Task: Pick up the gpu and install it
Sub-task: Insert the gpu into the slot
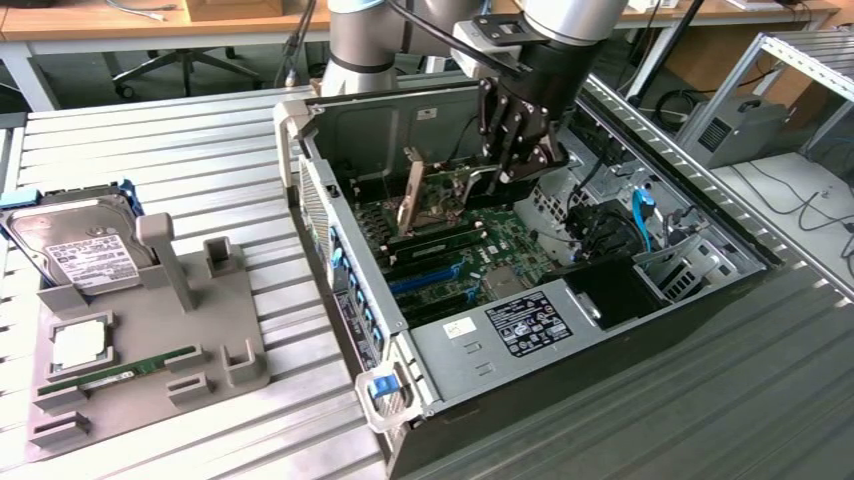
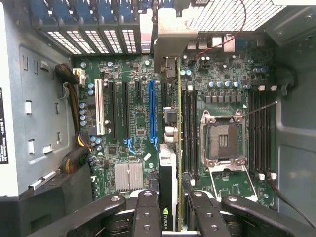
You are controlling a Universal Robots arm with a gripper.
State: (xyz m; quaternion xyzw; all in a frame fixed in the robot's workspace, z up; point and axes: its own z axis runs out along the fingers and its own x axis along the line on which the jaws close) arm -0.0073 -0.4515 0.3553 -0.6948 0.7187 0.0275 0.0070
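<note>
I have the gripper (image 2: pixel 170 201) clamped narrow on the gpu (image 2: pixel 168 165), edge-down over the motherboard (image 2: pixel 133 123) beside the blue slot (image 2: pixel 152 113) for seating, inside the case (image 1: pixel 441 350), exterior view's right of the tray (image 1: pixel 227 320).

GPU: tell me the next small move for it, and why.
Probably ease it straight down a little. The gripper is shut on the GPU, which stands on edge over the motherboard, parallel to the blue slot and just beside it, bracket toward the case's rear openings. It looks unseated.
</note>
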